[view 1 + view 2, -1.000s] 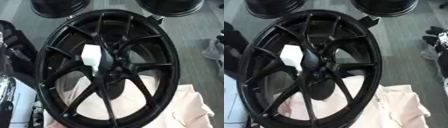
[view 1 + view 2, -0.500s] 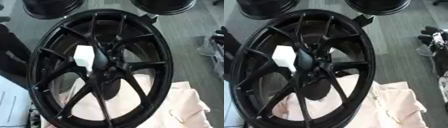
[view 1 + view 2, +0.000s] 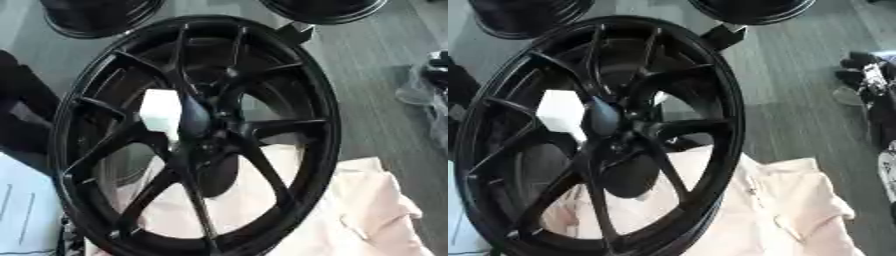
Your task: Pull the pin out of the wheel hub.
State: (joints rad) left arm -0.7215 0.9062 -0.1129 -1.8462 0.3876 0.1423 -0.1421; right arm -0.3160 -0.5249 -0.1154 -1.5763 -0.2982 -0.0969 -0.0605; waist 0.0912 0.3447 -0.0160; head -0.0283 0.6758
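Wheel hub (image 3: 201,135): black metal, semi-gloss, smooth spokes with soft sheen on rim. White block (image 3: 562,112) by the centre: matt, looks like plastic or foam, can't tell which. Cloth (image 3: 780,210) under near right side: pale pink, soft, creased. Floor (image 3: 376,125): grey, matt, wood-grain look. Far wheels (image 3: 96,17): same black glossy finish.

Grey floor (image 3: 376,115) under black wheel (image 3: 302,100), pink cloth (image 3: 798,200).

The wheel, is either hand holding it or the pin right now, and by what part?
No hand shows on the wheel. The dark hub and the white block beside it are untouched; no pin can be made out.
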